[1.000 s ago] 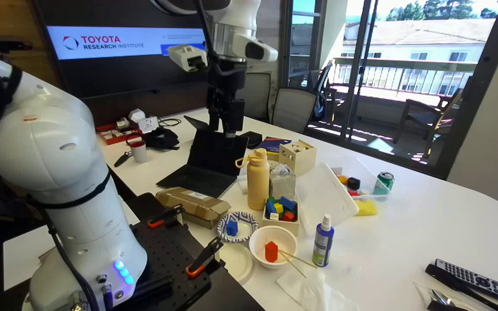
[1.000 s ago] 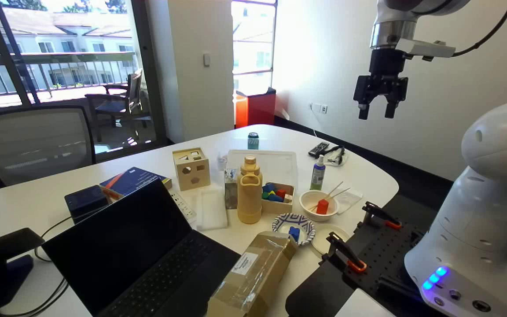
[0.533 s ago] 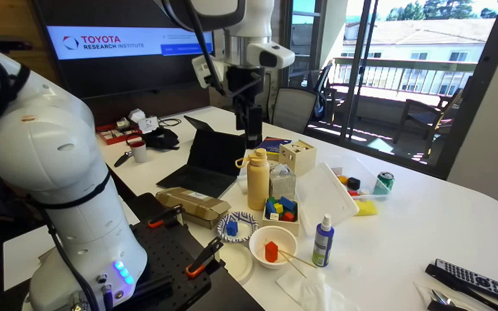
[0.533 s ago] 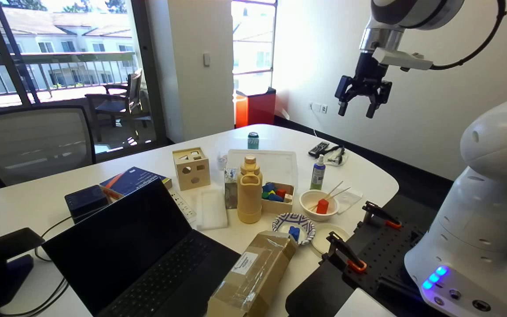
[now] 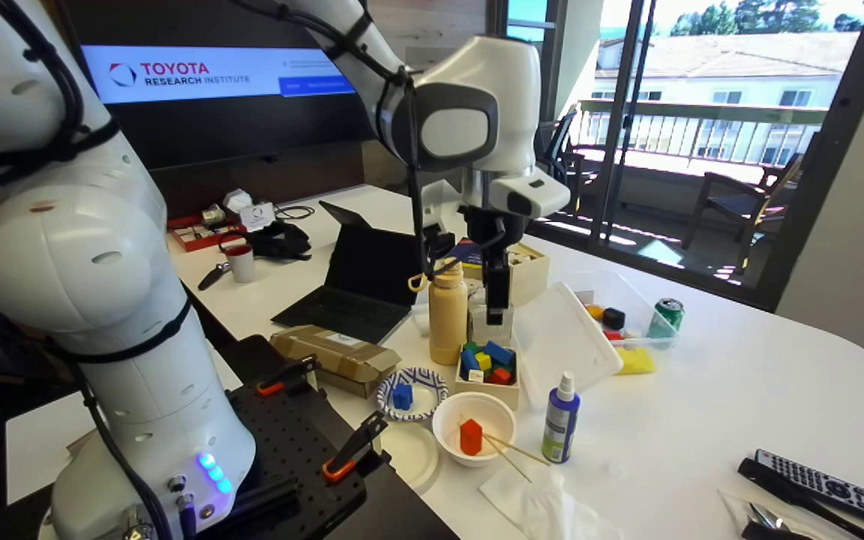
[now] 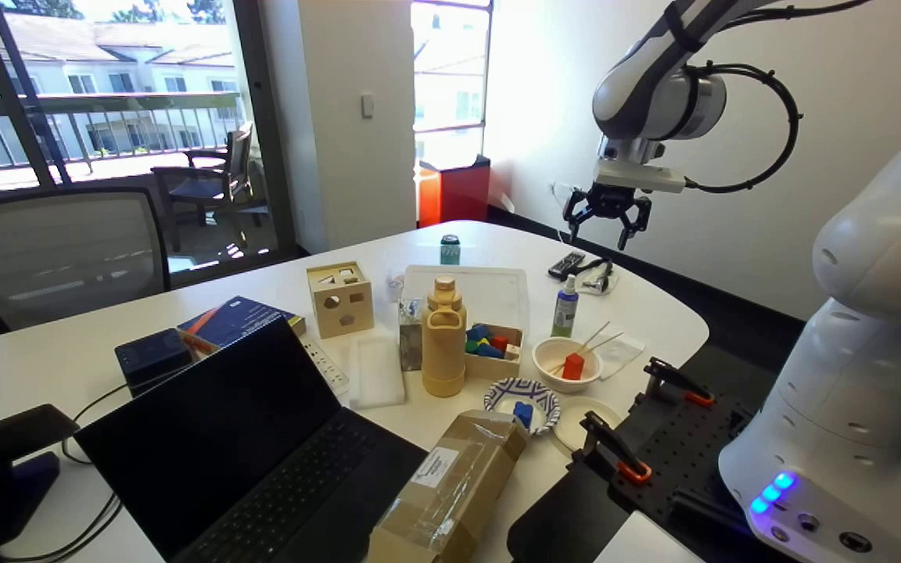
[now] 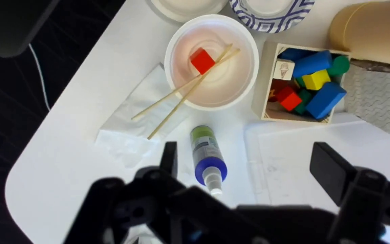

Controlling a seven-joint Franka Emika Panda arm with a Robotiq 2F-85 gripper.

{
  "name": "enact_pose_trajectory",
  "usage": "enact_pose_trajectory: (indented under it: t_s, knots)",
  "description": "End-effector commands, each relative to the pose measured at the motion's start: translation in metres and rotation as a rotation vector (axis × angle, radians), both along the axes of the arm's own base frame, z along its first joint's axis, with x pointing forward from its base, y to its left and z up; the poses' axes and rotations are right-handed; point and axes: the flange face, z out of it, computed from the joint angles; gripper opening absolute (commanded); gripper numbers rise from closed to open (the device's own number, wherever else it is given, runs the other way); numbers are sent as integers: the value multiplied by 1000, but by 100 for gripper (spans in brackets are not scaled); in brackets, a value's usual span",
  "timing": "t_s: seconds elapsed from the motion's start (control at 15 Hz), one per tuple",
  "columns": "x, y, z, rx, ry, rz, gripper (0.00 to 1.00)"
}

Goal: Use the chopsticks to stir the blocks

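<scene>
Displaying TOYOTA RESEARCH INSTITUTE, a screen is glowing beyond the tabletop's far left corner. Near the robot-side edge, crossed chopsticks are slanting from a white bowl, beside a red block. More blocks, one printed with an ice-cream cone, are filling a box. The gripper is hanging above the tabletop, fingers apart. A spray bottle, label illegible, is standing farther right.
</scene>
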Motion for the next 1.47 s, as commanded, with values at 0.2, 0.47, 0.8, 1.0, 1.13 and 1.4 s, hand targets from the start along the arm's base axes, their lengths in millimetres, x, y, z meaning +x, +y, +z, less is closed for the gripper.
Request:
enact_pose_trajectory:
  t_s: [0.2, 0.47, 0.8, 1.0, 1.13, 1.4]
  knots:
    - [8, -53, -88, 73, 26, -343, 100]
    - [4, -67, -131, 85, 49, -494, 100]
    - [-4, -76, -178, 47, 86, -611, 100]
    - [-8, -80, -204, 34, 126, -652, 100]
    - [-9, -80, -217, 28, 144, -668, 100]
    - [-4, -83, -238, 12, 152, -678, 100]
